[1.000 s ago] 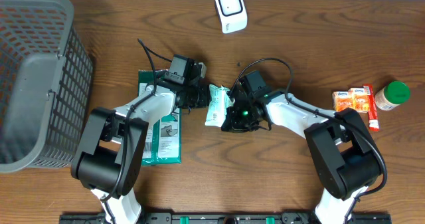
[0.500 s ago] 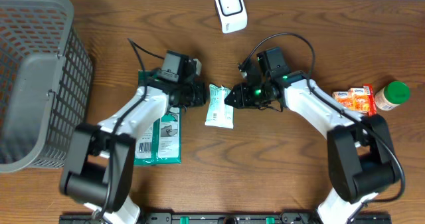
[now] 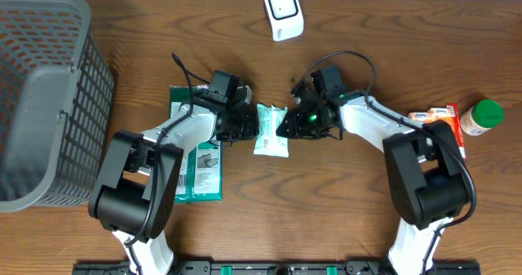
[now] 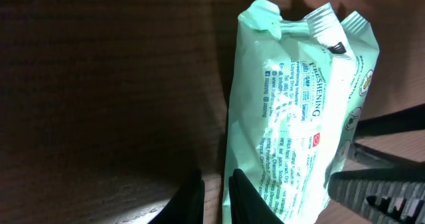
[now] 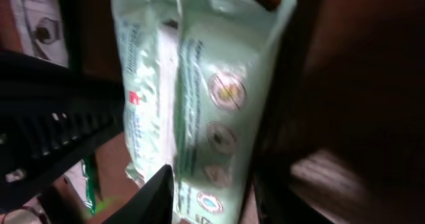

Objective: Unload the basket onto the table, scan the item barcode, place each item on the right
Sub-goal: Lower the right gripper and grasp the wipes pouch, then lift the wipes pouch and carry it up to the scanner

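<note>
The mint-green crinkly plastic packet (image 3: pixel 271 130) is lying on the brown wooden desk (image 3: pixel 342 201), right between the two arms, well short of the white barcode scanner (image 3: pixel 283 11) at the far edge. At its left edge the left gripper (image 3: pixel 245 125) has its jaws pinched almost together, with just a sliver of desk between them. Over on the right edge, the right gripper (image 3: pixel 286 126) has its jaws parted, with the packet's end between them.
</note>
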Action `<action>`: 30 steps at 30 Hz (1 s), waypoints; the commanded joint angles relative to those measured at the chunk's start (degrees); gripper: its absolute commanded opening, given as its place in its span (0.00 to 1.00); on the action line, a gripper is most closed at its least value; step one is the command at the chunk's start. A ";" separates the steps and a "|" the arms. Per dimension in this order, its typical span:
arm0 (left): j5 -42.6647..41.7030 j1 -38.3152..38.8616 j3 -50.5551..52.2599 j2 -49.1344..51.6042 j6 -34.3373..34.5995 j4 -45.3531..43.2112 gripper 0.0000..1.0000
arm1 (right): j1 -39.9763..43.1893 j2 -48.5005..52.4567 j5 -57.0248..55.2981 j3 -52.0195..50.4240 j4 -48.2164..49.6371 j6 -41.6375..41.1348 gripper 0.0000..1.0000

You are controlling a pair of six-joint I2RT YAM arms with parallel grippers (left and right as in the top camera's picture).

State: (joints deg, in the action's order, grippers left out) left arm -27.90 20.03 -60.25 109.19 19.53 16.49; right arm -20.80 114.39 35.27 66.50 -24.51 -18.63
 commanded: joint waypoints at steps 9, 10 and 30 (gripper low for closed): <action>1.60 0.11 0.96 2.10 0.07 0.83 0.17 | -0.31 7.96 13.40 -0.02 8.04 0.50 0.31; 1.60 0.11 0.96 2.08 0.07 0.83 0.17 | -0.31 8.41 13.86 -0.02 8.48 0.55 0.30; 7.17 -4.15 0.22 -16.98 -0.33 3.19 0.17 | 3.85 -11.52 1.20 -0.02 -5.60 17.73 0.01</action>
State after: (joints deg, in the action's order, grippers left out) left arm -24.58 17.96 -60.05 100.99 19.49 18.11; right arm -17.34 112.20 46.17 65.95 -27.64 -7.27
